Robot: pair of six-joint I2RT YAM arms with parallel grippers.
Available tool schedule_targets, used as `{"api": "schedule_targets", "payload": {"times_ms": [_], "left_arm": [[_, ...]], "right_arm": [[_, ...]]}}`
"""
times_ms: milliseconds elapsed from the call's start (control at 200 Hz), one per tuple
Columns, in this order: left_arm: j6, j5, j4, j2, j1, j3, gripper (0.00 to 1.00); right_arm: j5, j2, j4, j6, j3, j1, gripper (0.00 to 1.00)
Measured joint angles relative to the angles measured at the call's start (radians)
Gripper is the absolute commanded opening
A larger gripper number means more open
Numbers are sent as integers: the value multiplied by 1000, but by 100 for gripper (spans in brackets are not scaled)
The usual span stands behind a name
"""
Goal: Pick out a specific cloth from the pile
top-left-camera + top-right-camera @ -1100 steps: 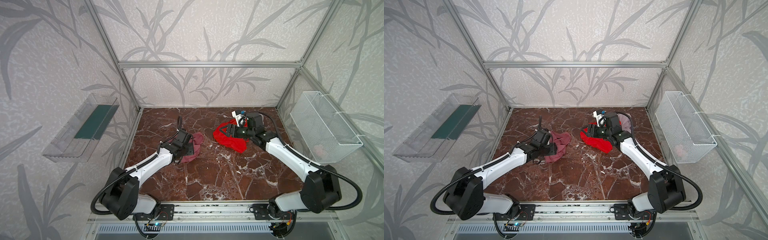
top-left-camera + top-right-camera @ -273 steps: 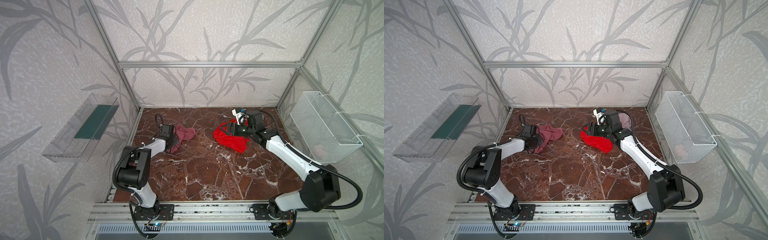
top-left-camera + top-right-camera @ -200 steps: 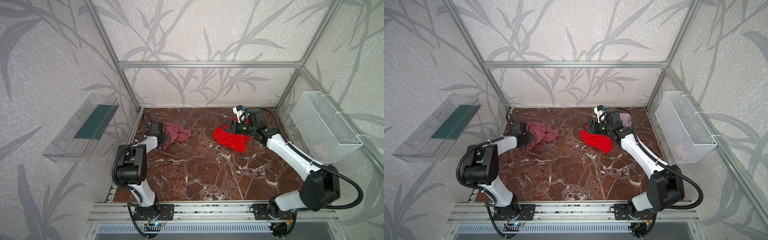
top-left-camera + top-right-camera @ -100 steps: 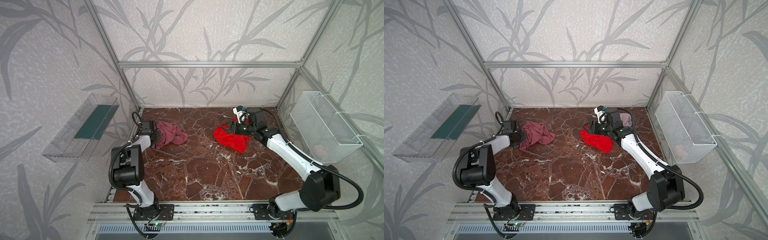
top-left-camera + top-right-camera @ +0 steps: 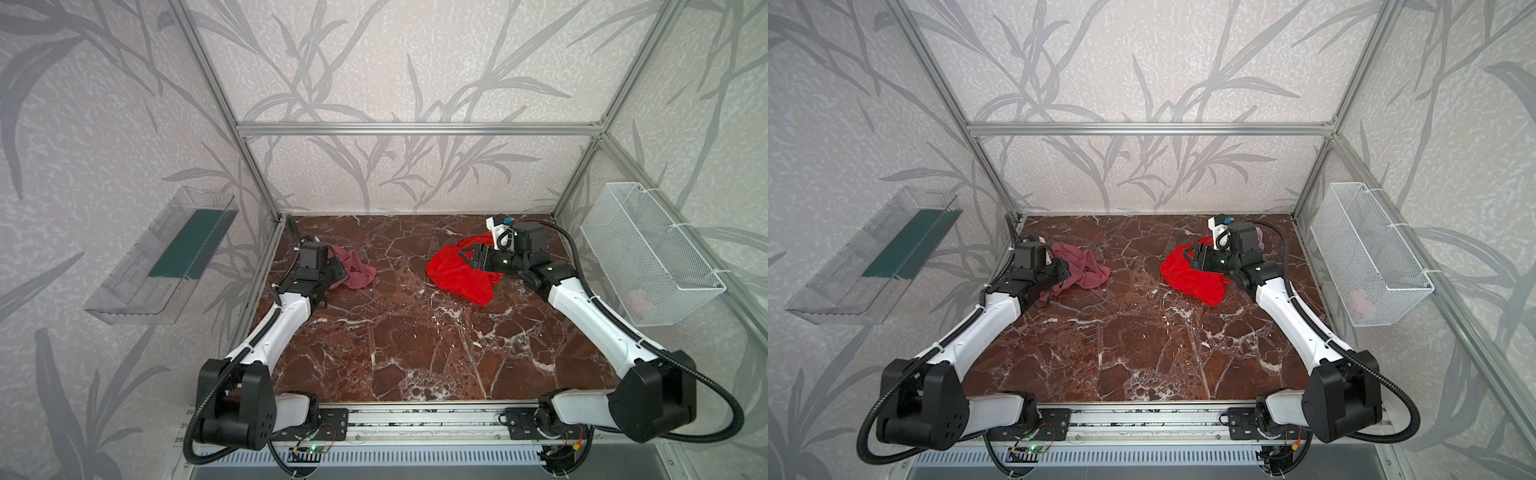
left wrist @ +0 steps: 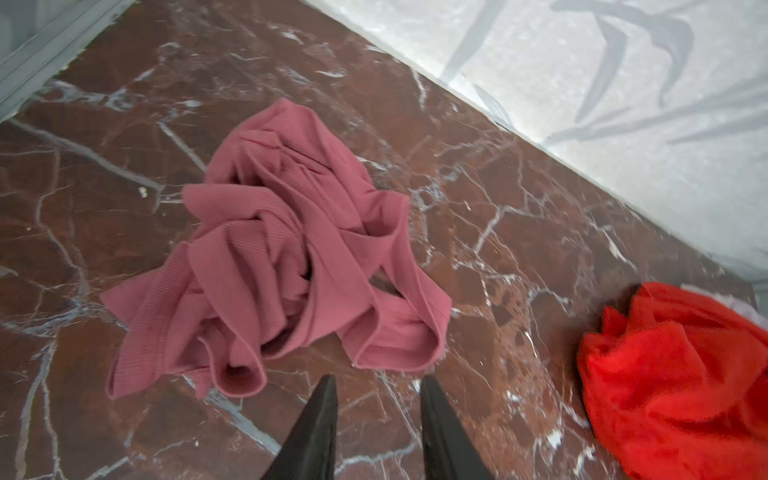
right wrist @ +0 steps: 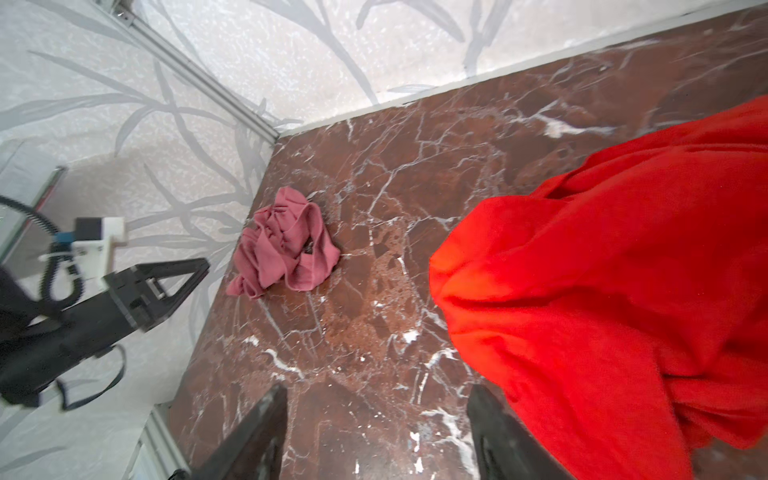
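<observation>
The dusty rose cloth (image 5: 357, 272) (image 5: 1086, 270) lies crumpled and alone on the marble floor (image 5: 415, 353) at the back left. My left gripper (image 5: 340, 275) (image 6: 378, 380) sits just short of it, open, with only bare marble between its fingertips. What is left of the pile stands at the back right: a bright red cloth (image 5: 457, 276) (image 7: 602, 270), with a pale lilac-grey cloth (image 5: 1259, 237) peeking out behind my right wrist. My right gripper (image 5: 467, 257) (image 7: 378, 390) hovers at the red cloth's left edge, open and empty.
A clear plastic tray (image 5: 166, 266) hangs on the left wall. On the right wall hangs a white wire basket (image 5: 648, 257) with something pale pink (image 5: 638, 297) in it. Aluminium posts (image 5: 266, 195) stand at the back corners, close to the cloth.
My left gripper carried the rose cloth from the middle left to the back left, then let go and opened slightly. The cloth now lies loose. The right arm barely moved.
</observation>
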Motion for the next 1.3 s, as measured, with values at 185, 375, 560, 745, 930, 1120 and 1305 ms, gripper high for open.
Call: {"api": "schedule_targets", "payload": {"times_ms": [185,375,560,745,930,1120,1305], "left_arm": [[79,-78,-27,-84,-12,-14,58],[148,-167,-13,-130,-10,-45,70],[215,-280,56,-134,-10,-118,70],[309,-390,230,-146,-8,-305,71],[389,-426,432,-132,27,-425,71],[411,-444,637,-51,53,-462,71],[424,-412,837,61,76,-519,71]], "right_arm": [[113,-89,21,-83,-71,-58,71],[334,-208,89,-182,-236,-95,73],[521,-287,247,-269,-460,-97,76],[650,-282,453,-342,-641,-97,76],[749,-138,740,-404,-742,-97,77],[806,83,1036,-442,-780,-97,79],[789,169,1165,-469,-783,-95,80]]}}
